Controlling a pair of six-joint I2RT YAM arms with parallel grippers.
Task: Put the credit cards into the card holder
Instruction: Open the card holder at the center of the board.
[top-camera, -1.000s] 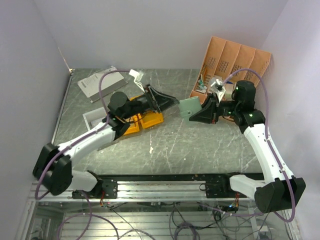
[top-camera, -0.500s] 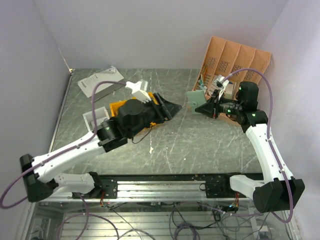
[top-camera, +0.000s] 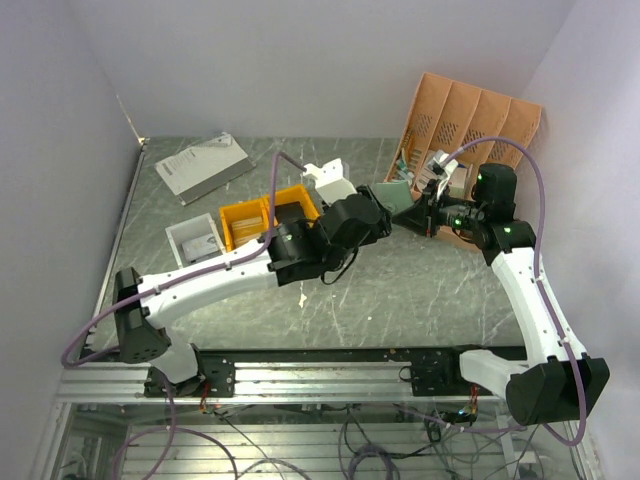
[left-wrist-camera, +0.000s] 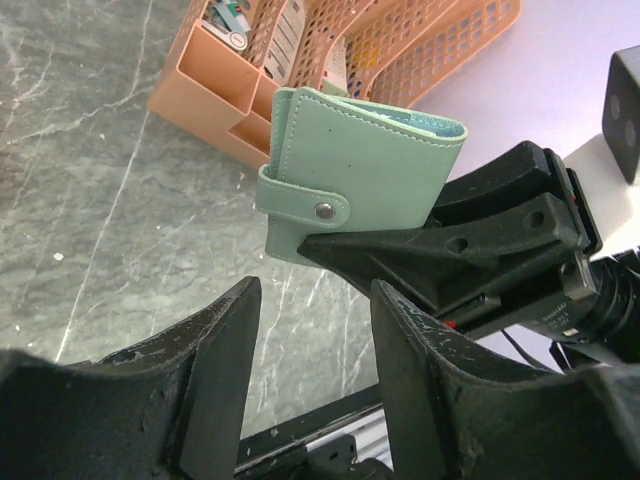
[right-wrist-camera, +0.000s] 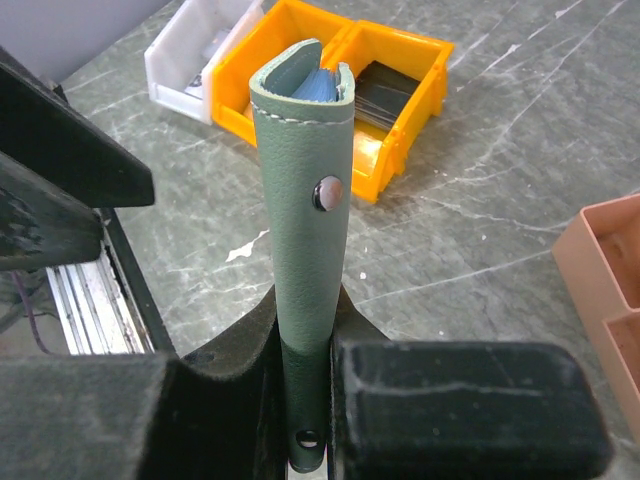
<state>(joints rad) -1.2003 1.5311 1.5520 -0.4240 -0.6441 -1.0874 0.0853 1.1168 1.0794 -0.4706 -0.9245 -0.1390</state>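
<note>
**Mia:** Where is the card holder (left-wrist-camera: 365, 160)?

**Ben:** Up in the air, over the table (top-camera: 420, 290). It is near the peach organiser (top-camera: 497, 115). The right gripper (left-wrist-camera: 440, 250) pinches it tight at its bottom end, so it stands up tall.

**Mia:** Why hold it up like that?

**Ben:** I think so the other arm can reach it. The top and the sides stick out free. Only the bottom is squeezed.

**Mia:** Is it open?

**Ben:** No. It is folded shut. A little strap (left-wrist-camera: 300, 200) goes round the edge, and a shiny snap holds it down. (You can peek at a bit of blue inside at the top.)

**Mia:** What about the left gripper (left-wrist-camera: 315, 330)?

**Ben:** Its two fingers are apart, and nothing is between them. It is just in front of the card holder, pointing at it, but not touching it.

**Mia:** Why is it there?

**Ben:** My guess is that it wants to pull the strap loose. No card can go in while the snap is shut.

**Mia:** And the cards?

**Ben:** Some dark flat things (right-wrist-camera: 385, 90) lie in a yellow bin (right-wrist-camera: 405, 38) on the table. They may be the cards. I cannot tell for sure.
</note>
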